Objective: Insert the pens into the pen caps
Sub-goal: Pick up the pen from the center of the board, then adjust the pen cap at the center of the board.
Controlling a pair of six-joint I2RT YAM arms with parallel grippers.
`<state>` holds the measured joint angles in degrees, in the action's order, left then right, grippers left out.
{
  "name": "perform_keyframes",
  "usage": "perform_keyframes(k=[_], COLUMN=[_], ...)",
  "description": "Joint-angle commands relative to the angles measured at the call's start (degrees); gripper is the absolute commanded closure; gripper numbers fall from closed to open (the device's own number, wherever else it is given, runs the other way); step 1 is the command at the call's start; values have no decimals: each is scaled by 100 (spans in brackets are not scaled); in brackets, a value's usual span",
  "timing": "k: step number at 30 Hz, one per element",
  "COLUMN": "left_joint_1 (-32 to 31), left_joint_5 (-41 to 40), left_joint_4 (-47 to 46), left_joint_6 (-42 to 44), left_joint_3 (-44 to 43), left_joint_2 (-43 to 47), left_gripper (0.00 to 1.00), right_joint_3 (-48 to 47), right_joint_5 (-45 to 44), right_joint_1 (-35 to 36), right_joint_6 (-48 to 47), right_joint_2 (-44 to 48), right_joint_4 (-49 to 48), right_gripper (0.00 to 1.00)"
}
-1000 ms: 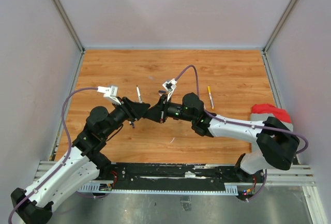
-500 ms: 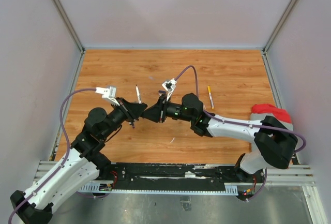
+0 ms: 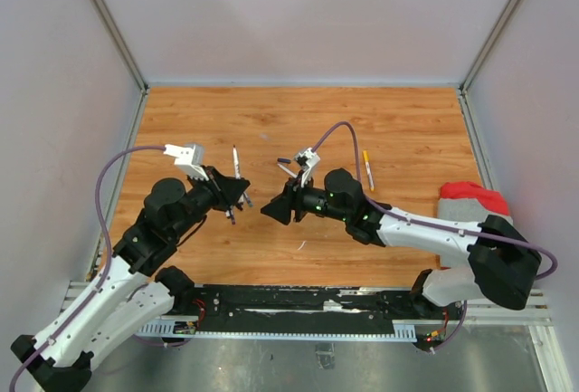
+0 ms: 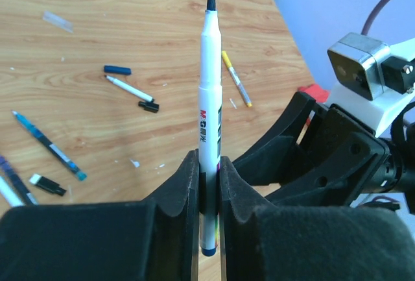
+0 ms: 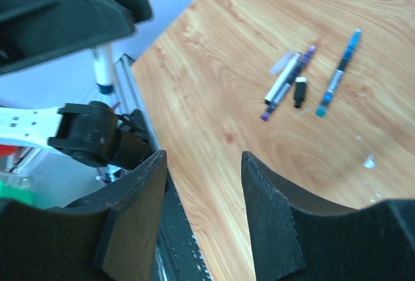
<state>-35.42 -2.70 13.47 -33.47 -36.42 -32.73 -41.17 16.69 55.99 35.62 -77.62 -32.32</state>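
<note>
While squeezing the white pen [image 4: 209, 86] tight in the left fingers [image 4: 207, 164], straight up with its dark tip on top, reach the spread, empty right fingers [image 5: 202, 161], just across from them, down to the black cap [image 5: 299, 91] lying flat on the counter [image 5: 259, 21] ahead.

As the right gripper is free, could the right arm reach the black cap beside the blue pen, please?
Probably yes: the right gripper is open and empty, and the black cap lies uncovered ahead, beside the blue pen.
</note>
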Motion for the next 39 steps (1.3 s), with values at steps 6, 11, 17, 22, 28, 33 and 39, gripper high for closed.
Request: perform_keyframes(k=[6, 11, 17, 22, 28, 33, 39], left_joint_1=[18, 18, 94, 220, 220, 220, 220], left_joint_5=[-431, -775, -608, -658, -702, -793, -920], left_joint_4=[1241, 1430, 1595, 1796, 1927, 1730, 1632], left_joint_6=[868, 1119, 1424, 1563, 1735, 1671, 1600], left_joint_3=[-756, -965, -1319, -1444, -1402, -1157, -1004], left_joint_2=[-257, -297, -736, -834, -462, -216, -76], left_gripper=[100, 100, 100, 100, 99, 100, 100], right_joint_3=[-220, -1002, -2203, -2981, -3882, -4657, -5541], right_joint_5=[-1689, -1576, -1555, -1206, -752, -902, -1575], right_joint_1=[-244, -516, -707, -1107, -1546, -1619, -1624], right_joint_6=[-976, -1696, -2416, -2755, -3393, -3577, -3012], right_joint_2=[286, -94, -1017, -1635, -2499, -3194, -3995], right_joint_4=[1898, 3080, 4378, 4809, 5181, 5418, 5653], right_gripper=[49, 48, 49, 50, 54, 52, 46])
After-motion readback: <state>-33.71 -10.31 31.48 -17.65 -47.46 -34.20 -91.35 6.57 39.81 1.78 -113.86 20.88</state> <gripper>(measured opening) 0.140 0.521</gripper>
